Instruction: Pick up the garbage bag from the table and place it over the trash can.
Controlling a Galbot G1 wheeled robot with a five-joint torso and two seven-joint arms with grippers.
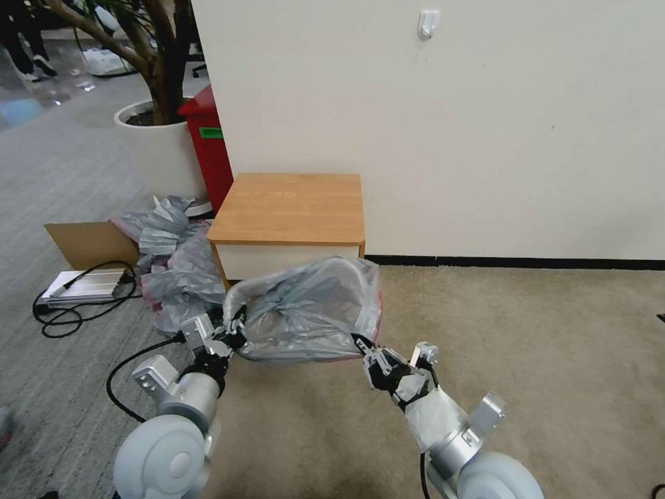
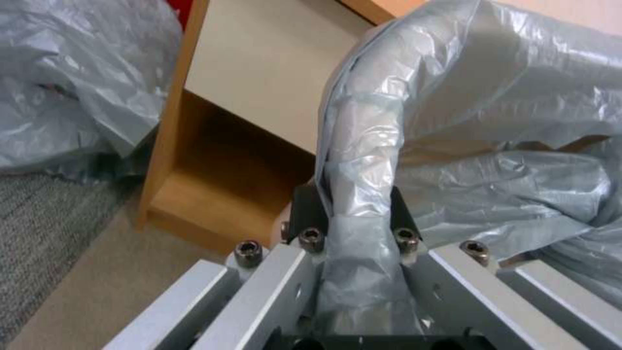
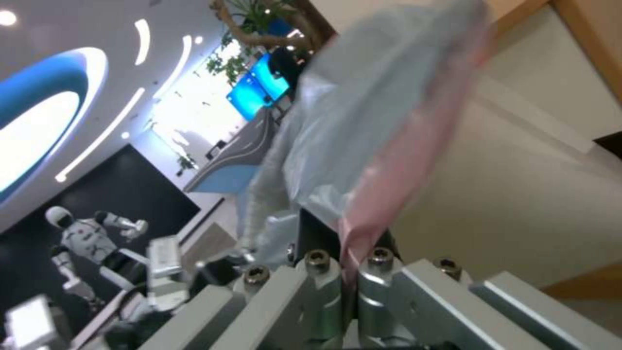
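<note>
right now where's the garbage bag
In the head view the garbage bag hangs stretched between the left gripper and right gripper, just in front of the table.

Bare-topped table (image 1: 287,208) on beige carpet (image 1: 540,360)

garbage bag (image 1: 308,308) | silver-grey, pink-edged | stretched open before table (image 1: 287,208)
</note>
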